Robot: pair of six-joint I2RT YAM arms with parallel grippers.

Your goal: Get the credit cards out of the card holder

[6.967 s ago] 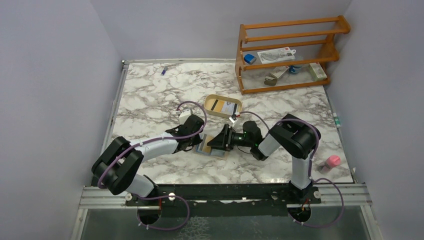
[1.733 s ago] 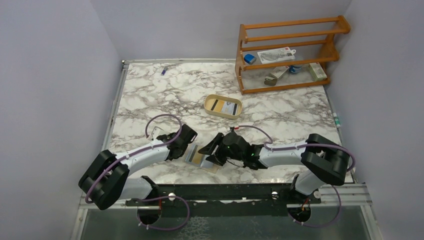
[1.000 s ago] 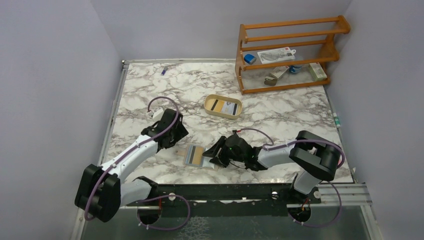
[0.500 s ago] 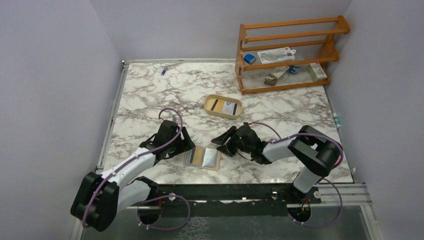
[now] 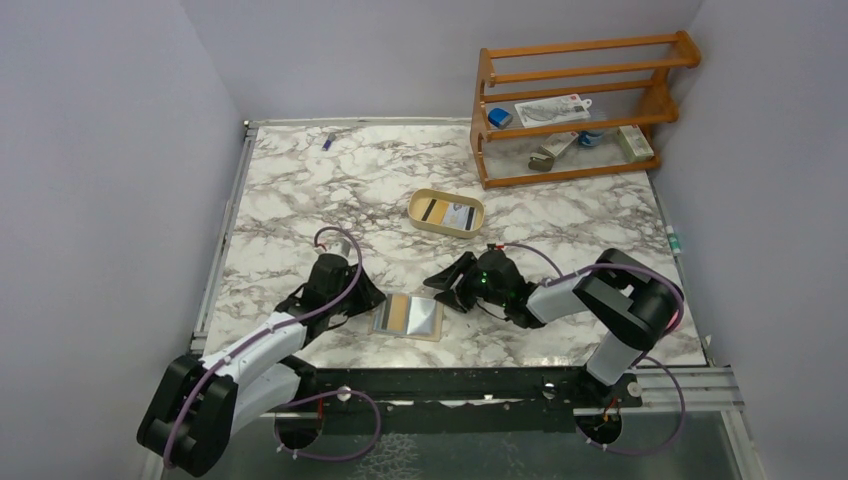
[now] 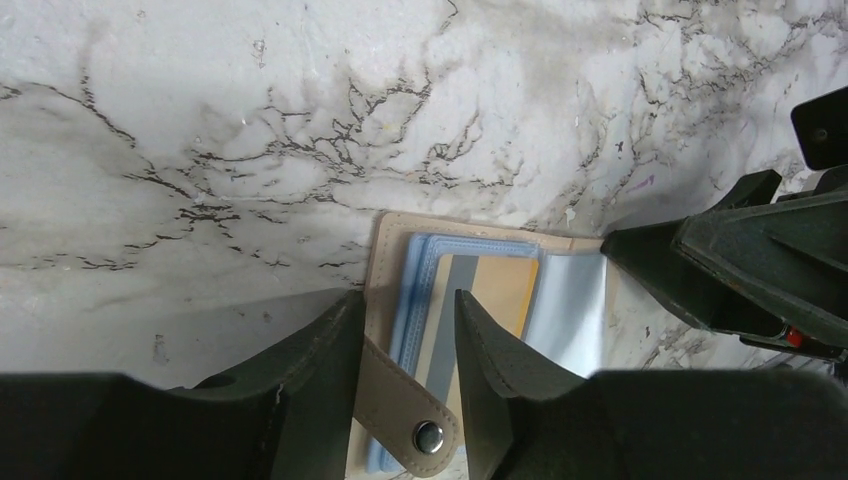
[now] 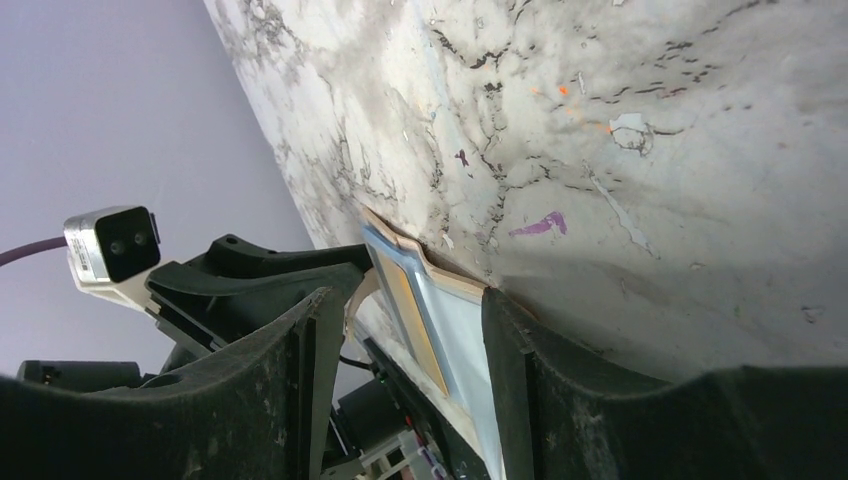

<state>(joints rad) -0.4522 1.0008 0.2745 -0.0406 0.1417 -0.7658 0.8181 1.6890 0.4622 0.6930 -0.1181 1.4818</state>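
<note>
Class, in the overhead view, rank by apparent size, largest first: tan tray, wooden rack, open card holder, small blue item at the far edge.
1. wooden rack
2. tan tray and card holder, about alike, not ranked
3. small blue item

From my feeds I can read no word, brand, number or sign: the print on the packets (image 5: 548,110) in the wooden rack (image 5: 585,47) at two o'clock on the worktop (image 5: 330,190) is too small, and the open card holder (image 5: 407,317) at six o'clock shows no lettering.
</note>
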